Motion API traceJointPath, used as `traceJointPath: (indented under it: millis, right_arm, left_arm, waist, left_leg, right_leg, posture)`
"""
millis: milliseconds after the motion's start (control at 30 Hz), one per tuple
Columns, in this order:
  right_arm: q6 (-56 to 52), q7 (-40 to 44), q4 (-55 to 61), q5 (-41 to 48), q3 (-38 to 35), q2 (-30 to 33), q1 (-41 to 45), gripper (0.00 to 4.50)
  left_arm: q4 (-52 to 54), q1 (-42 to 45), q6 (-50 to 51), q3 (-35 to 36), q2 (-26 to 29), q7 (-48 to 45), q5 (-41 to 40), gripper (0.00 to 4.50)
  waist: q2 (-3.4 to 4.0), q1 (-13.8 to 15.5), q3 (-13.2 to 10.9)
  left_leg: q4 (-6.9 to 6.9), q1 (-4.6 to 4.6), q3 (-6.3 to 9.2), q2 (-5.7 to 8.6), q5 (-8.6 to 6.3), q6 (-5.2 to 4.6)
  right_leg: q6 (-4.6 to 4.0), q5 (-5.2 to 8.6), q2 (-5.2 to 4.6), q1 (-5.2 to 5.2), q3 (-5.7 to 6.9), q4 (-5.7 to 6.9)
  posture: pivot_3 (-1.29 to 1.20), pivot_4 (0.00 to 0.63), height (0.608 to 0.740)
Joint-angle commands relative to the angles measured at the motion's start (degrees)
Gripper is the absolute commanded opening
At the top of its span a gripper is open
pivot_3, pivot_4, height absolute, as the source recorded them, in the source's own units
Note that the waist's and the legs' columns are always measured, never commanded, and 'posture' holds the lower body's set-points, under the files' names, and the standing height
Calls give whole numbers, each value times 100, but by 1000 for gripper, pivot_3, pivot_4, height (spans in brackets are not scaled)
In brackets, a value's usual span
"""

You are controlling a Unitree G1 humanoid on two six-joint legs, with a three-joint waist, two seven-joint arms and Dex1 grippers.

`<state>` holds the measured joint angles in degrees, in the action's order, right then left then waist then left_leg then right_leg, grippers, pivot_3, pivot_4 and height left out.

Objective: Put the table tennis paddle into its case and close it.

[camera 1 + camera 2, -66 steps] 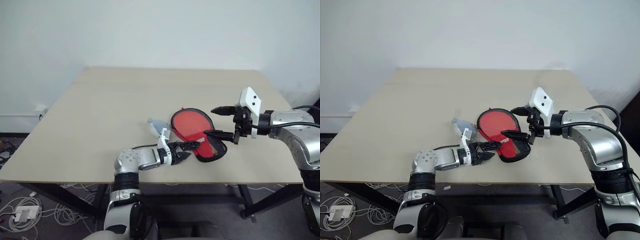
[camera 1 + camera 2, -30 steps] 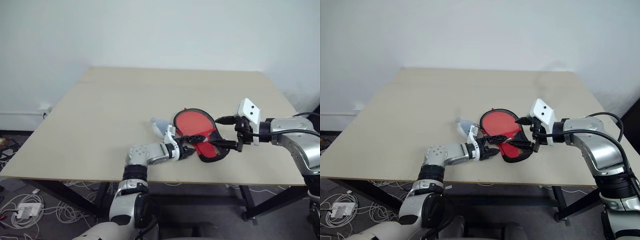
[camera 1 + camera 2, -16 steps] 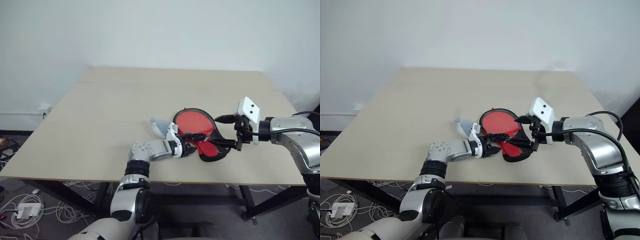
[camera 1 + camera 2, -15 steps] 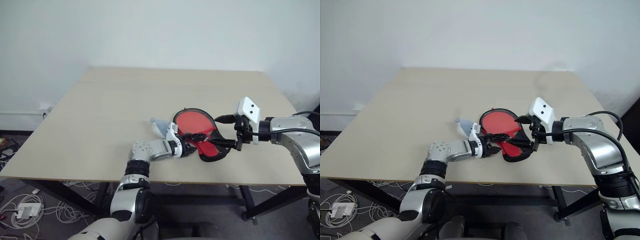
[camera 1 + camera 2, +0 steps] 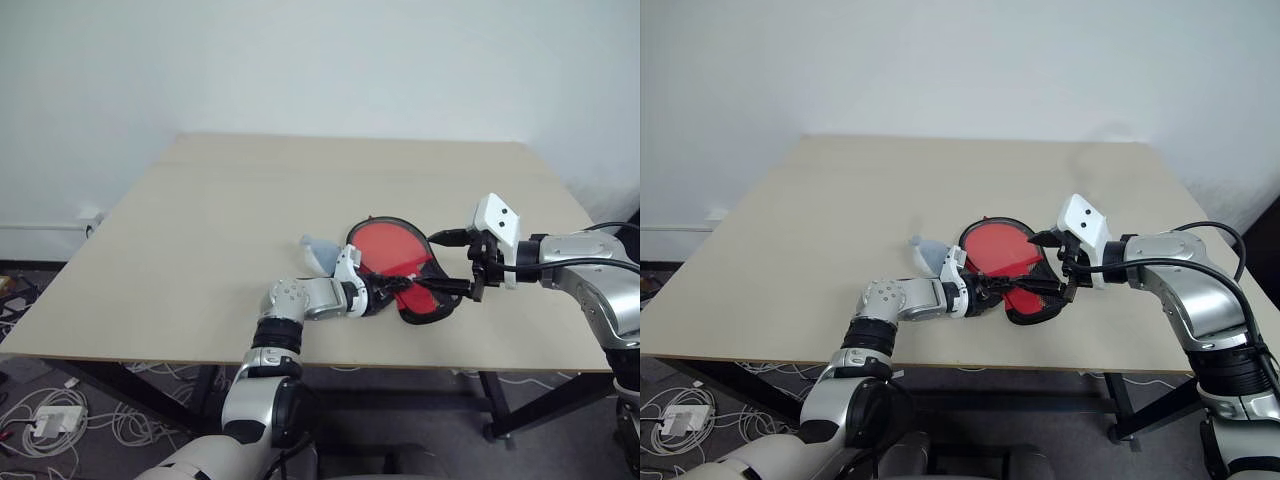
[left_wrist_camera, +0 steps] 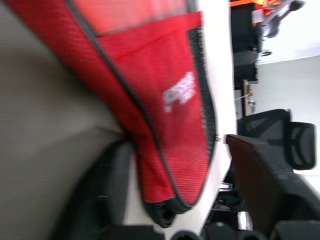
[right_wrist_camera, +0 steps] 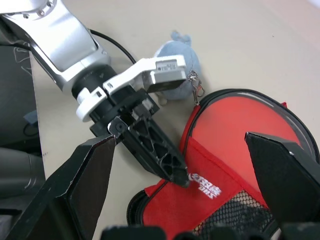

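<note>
One table [image 5: 200,250] is seen, and on it one red case [image 5: 425,298] lies near the front edge, toward the right. One paddle [image 5: 388,245] is seen resting in the case, its round red face showing inside the black rim; the handle cannot be made out under the red flap. One small blue-grey lump [image 5: 318,250] lies just beside the case, on its left.

Two grippers are counted. The left gripper [image 5: 392,287] is laid low over the table with its black fingers [image 7: 159,150] reaching onto the red flap beside the white logo [image 7: 202,184]. In the left wrist view the narrow end of the case [image 6: 165,165] is seen between the two fingers, one on either side of the flap, but whether the flap is actually pinched cannot be told. The right gripper [image 5: 445,262] is held above the right side of the case with its two fingers spread wide apart, and nothing is gripped between them. The flap lies loosely over the paddle and the case is not yet zipped.
</note>
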<state>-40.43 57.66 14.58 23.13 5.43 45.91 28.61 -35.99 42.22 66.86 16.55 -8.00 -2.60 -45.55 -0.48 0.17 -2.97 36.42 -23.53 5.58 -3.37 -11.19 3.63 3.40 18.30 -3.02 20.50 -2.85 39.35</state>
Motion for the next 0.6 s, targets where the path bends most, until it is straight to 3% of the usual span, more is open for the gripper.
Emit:
traceJointPath:
  millis: [33,167,400,600]
  right_arm:
    - [-23,-53,214,135,-195,-27,127,4500]
    - [-44,-89,248,170,-185,-39,137,4500]
    - [-80,-161,284,235,-167,-66,179,4500]
    - [-54,-193,276,223,-141,-102,180,4500]
  left_arm:
    - [-345,-2,316,-138,-295,182,250,1442]
    - [-362,-49,420,-170,-253,177,347,19]
    - [-177,-126,521,-508,-92,-134,599,19]
    - [606,-226,1475,-644,149,-377,490,19]
  waist:
    - [0,4,0]
    - [8,-1,6]
    - [12,-11,8]
    - [9,-24,7]
  left_leg:
    - [-4,0,0,0,0,0]
    - [-18,5,0,0,0,0]
    - [-24,9,0,0,1,0]
    - [-37,1,0,0,0,0]
  right_leg:
    - [0,0,0,0,0,-4]
    - [2,-2,-1,-8,1,-27]
    - [8,-5,-1,-7,1,-33]
    - [8,-5,-1,-2,0,-38]
  posture:
    - [0,0,684]
    - [0,0,684]
    - [0,0,684]
    - [0,0,684]
